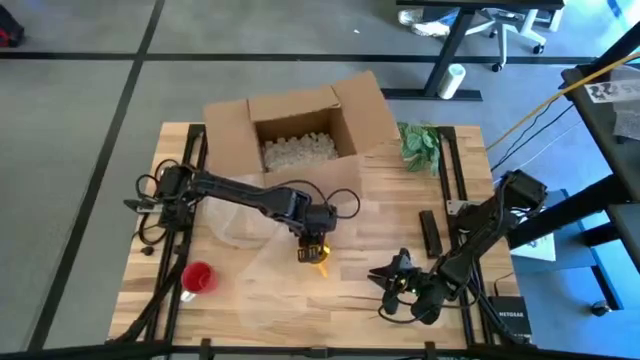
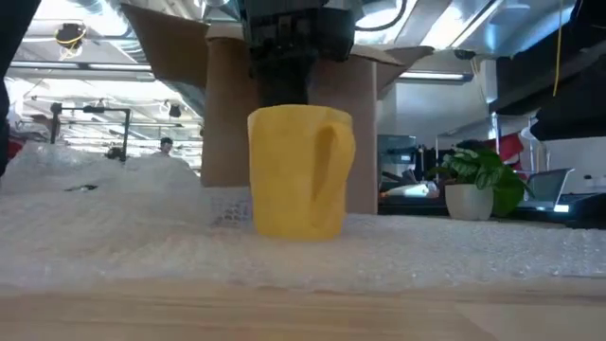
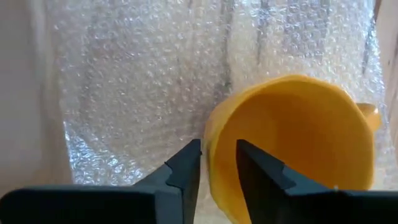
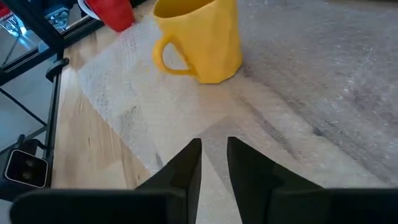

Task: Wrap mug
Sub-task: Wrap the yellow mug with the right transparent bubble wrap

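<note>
Left gripper [image 1: 312, 246] hangs over the middle of the table with its two fingers [image 3: 186, 163] open astride the rim of the yellow mug [image 2: 301, 171], one finger outside the wall and one inside. At the left front corner of the wooden table [image 1: 350, 290] a red cup [image 1: 197, 277] stands well apart from the mug. Behind the mug an open cardboard box [image 1: 300, 120] holds pale packing peanuts [image 1: 298, 151], and to its right a small potted plant [image 1: 421, 143] sits near the back edge. A black bar-shaped object [image 1: 430, 232] lies on the wood right of centre. Right gripper [image 1: 393, 279] rests low near the front right, its fingers close together with only a narrow gap and nothing between them. A clear sheet of bubble wrap [image 3: 143, 81] is spread over the table's middle, and the mug stands upright on it, handle out to one side. Grey floor and office desks surround the table
</note>
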Robot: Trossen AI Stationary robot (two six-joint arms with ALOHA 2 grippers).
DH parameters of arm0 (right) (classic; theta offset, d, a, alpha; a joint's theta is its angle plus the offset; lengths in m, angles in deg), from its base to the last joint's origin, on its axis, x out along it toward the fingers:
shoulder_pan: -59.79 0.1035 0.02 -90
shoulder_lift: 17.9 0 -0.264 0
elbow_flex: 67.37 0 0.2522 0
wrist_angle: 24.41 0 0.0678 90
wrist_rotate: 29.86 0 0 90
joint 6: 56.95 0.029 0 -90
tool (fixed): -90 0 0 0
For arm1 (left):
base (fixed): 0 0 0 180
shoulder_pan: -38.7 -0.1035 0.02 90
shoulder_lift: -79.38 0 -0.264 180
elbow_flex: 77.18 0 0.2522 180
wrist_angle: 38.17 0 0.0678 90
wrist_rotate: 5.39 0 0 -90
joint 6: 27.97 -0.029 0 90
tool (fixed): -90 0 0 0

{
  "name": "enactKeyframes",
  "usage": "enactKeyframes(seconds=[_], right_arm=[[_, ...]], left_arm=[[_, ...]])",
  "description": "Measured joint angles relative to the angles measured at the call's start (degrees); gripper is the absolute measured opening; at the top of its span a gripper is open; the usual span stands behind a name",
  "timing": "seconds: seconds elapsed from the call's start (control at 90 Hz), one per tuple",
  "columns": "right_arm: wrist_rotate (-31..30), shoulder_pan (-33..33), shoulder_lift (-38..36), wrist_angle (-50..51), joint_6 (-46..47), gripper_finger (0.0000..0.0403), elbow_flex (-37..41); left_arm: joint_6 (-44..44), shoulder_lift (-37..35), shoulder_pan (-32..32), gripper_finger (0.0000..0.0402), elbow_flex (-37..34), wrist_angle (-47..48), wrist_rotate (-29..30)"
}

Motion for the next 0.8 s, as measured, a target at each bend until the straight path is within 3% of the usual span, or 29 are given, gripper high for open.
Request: enactKeyframes(seconds=[0.222,0.333,0.467,0.8], right_arm=[[-0.25,0.39,0.0,1.29,0.01,0.0062,-0.02],[-4.56,2.29,0.0,1.66,1.22,0.0062,0.18],[-9.4,6.01,0.0,1.75,6.36,0.0062,1.67],[-12.03,12.12,0.0,1.85,15.54,0.0062,2.95]], left_arm=[[-2.28,-5.63,0.31,0.0086,-0.03,-2.22,0.64],[-2.57,-10.11,1.74,0.0086,-1.17,-5.72,2.93],[-2.5,-14.8,4.56,0.0086,-5.35,-11.97,5.3],[4.14,-17.49,12.58,0.0086,-20.26,-28.55,7.01]])
